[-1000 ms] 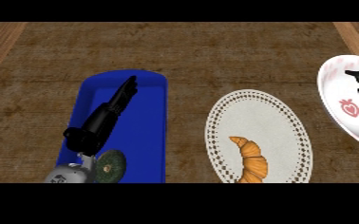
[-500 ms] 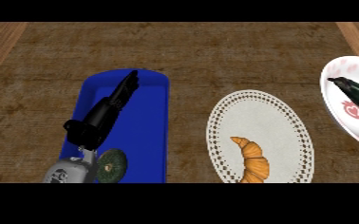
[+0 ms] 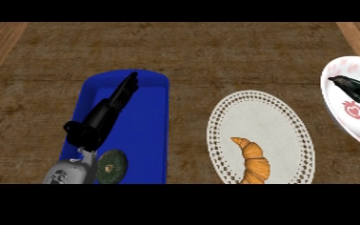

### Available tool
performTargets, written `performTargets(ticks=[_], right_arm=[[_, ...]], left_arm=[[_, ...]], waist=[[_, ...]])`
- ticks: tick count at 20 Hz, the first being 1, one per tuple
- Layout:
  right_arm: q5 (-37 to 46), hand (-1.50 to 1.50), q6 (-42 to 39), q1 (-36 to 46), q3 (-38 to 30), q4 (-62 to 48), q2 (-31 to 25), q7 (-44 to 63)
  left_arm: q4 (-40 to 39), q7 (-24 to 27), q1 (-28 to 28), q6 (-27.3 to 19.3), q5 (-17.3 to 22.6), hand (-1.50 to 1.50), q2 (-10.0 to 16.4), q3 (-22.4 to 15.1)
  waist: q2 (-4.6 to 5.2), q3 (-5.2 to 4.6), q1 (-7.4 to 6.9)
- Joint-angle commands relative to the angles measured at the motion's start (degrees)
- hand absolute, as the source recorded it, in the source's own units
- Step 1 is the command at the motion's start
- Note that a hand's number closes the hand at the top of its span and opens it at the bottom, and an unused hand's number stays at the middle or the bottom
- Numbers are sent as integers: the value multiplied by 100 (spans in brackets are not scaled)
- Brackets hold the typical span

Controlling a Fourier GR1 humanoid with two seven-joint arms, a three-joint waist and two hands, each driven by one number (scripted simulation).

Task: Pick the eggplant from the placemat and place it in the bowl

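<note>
**Head view**

The eggplant [image 3: 347,86] is judged to be the dark glossy body lying inside the bowl [image 3: 332,94]. It is at the view's right edge, well to the right of the fingers [image 3: 127,86] of the left hand [image 3: 105,117] and about level with them. Only part of it is shown, as the rest is cut off by the edge. The placemat [image 3: 274,119] lies between the fingers and the bowl. It carries only a croissant [image 3: 255,159], below and to the right of the fingertips.

**Hazards**

- The placing cannot be confirmed as finished. It is not shown whether the eggplant is resting free in the bowl or is being held there.
- If the eggplant is let go while it leans on the wall near the rim, it could slide back out toward the placemat.
- If the bowl is caught by a hand being drawn away, it could be shifted or tipped.

**Fingers**

- The fingers of the left hand are held straight and close together, pointing up and to the right over the blue tray [image 3: 151,124].
- Nothing is held by them. Whether the tray is touched cannot be told.
- The right hand is not shown, so the state of its fingers cannot be told.
</note>
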State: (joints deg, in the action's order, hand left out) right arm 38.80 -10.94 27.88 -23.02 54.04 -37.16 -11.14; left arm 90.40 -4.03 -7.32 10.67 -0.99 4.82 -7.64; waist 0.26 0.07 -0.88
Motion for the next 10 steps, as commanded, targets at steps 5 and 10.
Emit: performTargets(ticks=[5,10], right_arm=[[-804,-150,501,643,-1027,-868,-156,-111],[-1433,-150,139,706,-1743,-1450,-778,10]], left_arm=[[58,109,239,46,-84,0,-20,-94],[54,-155,-95,-9,-28,0,17,108]], waist=[[-4,-1,-4],[-1,1,29]])
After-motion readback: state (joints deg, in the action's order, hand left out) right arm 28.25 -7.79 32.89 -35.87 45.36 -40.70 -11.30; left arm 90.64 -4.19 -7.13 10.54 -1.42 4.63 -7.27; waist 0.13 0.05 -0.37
